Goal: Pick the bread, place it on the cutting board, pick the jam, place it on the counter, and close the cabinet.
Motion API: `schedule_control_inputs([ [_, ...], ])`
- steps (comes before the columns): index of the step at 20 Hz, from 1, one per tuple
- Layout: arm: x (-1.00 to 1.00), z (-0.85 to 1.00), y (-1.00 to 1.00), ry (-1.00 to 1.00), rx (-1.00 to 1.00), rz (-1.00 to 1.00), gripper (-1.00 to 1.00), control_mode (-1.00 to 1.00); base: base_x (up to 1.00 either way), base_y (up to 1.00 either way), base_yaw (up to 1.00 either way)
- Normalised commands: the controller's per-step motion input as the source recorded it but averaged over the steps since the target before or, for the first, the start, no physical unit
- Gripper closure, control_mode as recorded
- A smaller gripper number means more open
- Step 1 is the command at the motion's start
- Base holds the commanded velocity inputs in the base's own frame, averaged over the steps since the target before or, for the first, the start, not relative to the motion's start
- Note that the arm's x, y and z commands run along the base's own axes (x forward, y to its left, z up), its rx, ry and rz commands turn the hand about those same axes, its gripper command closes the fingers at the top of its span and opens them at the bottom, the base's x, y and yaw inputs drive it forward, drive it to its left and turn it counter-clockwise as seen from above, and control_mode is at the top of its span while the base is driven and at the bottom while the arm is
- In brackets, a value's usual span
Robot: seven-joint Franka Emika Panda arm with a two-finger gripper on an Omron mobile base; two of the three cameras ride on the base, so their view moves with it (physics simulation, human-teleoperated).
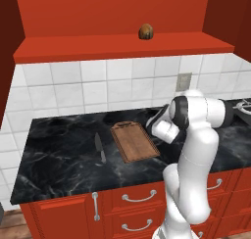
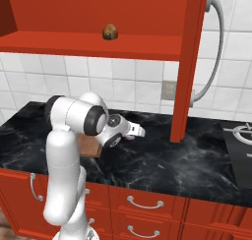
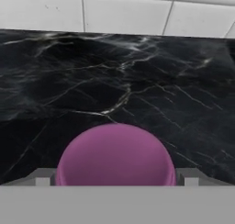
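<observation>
The jam (image 1: 145,32) (image 2: 110,32), a small golden-brown lump, sits on the shelf of the open red cabinet (image 1: 98,8). The wooden cutting board (image 1: 135,142) lies bare on the black marble counter (image 1: 59,150), partly hidden behind my arm in the right base view (image 2: 88,146). My gripper (image 2: 137,131) hangs low over the counter (image 2: 187,160), just right of the board. In the hand view my gripper (image 3: 117,179) is shut on the purple bread (image 3: 114,154), whose rounded body fills the gap between the fingers, with counter (image 3: 114,81) beyond it.
A grey knife (image 1: 99,147) lies left of the board. One open cabinet door (image 2: 189,62) juts out edge-on above the counter, right of my gripper. A wall outlet (image 1: 184,81) sits on the white tiles. A curved grey door handle and a metal fixture (image 2: 241,135) stand far right.
</observation>
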Motion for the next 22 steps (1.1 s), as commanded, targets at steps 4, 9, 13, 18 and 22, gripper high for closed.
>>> schedule_control_inputs([
  [4, -0.25, 0.04, -0.18, -0.01, 0.00, 0.00, -1.00, -1.00, 0.00, 0.00, 0.00],
  [9, -0.24, 0.29, -0.24, -0.01, 0.04, 0.00, -1.00, -1.00, 0.00, 0.00, 0.00],
  [13, -0.23, 0.42, -0.28, -0.02, 0.08, 0.00, -1.00, -1.00, 0.00, 0.00, 0.00],
  [18, -0.20, 0.50, -0.29, -0.04, 0.09, 0.00, -1.00, -1.00, 0.00, 0.00, 0.00],
  [22, -0.14, 0.60, -0.31, -0.04, 0.10, 0.00, -1.00, -1.00, 0.00, 0.00, 0.00],
])
